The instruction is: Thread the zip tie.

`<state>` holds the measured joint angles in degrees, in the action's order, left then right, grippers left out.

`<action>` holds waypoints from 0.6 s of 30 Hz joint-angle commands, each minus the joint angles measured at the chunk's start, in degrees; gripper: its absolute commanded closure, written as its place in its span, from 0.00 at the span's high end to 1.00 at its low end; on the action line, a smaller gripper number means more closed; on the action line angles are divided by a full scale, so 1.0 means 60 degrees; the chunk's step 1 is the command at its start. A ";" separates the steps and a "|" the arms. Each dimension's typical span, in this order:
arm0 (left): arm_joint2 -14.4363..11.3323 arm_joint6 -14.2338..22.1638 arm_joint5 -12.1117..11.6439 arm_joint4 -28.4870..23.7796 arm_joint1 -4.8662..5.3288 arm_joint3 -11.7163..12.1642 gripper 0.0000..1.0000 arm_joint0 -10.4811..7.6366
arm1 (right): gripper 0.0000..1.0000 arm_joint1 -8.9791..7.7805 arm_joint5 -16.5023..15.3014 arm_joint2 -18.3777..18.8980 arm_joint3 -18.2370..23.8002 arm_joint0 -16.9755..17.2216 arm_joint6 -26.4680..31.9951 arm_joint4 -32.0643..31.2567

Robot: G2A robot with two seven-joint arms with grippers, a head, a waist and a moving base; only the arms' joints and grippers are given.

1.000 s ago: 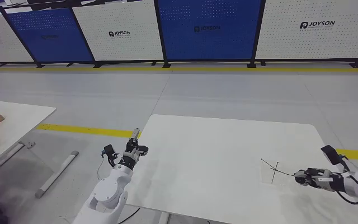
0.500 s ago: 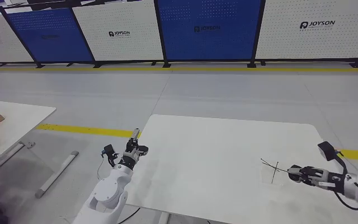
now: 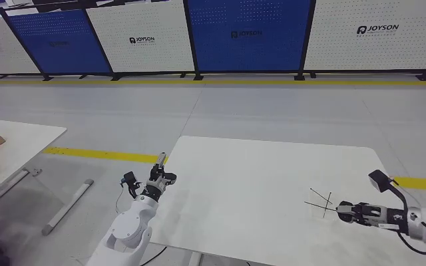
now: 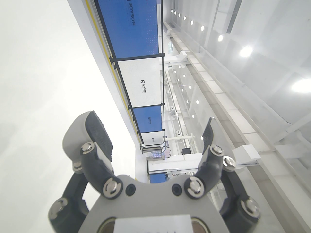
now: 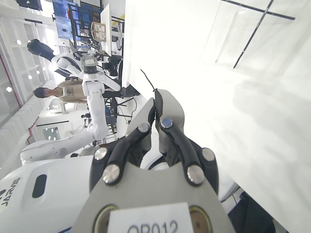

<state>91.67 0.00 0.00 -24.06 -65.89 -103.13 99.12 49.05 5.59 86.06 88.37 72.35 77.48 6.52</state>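
Note:
My right gripper [image 5: 155,101] is shut on a thin black zip tie [image 5: 147,78], most of which pokes out past the fingertips. In the top view this right gripper [image 3: 342,211] hovers over the table's right side, and the held zip tie [image 3: 319,205] points left from it. Two more black zip ties [image 5: 264,12] lie crossed on a clear plastic sheet [image 5: 218,37] just beyond; the same crossed zip ties [image 3: 322,197] sit left of the gripper in the top view. My left gripper [image 4: 152,122] is open and holds nothing, off the table's left edge [image 3: 160,161].
The white table [image 3: 266,193] is bare apart from the sheet and ties. Blue and white pegboard panels [image 3: 246,33] stand far behind. Another white table [image 3: 26,136] sits off to the left across the floor.
My right gripper has moved left, farther in over the table, carrying the zip tie toward the crossed ties. The left arm has not moved.

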 commanded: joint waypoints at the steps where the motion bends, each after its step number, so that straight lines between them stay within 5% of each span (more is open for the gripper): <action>1: 0.0000 0.0000 0.0000 0.0000 0.0000 0.0000 1.00 0.0000 | 0.00 0.0000 0.0000 0.0000 0.0000 0.0000 0.0001 0.0000; 5: 0.0000 0.0000 0.0000 0.0000 0.0000 0.0000 1.00 0.0000 | 0.00 0.0026 -0.0165 -0.0072 0.0041 0.0082 -0.0315 0.0151; 12: 0.0000 0.0000 0.0000 0.0000 0.0000 0.0000 1.00 0.0000 | 0.00 0.0088 -0.1713 -0.0350 -0.0612 -0.0213 0.0359 0.1718; 18: 0.0000 0.0000 0.0000 0.0000 0.0000 0.0000 1.00 0.0000 | 0.00 0.0065 -0.1562 -0.0577 -0.0955 -0.0549 0.0359 0.1772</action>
<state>91.67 0.00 0.00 -24.06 -65.89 -103.13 99.12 49.44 -3.75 82.54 82.57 68.98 79.63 17.16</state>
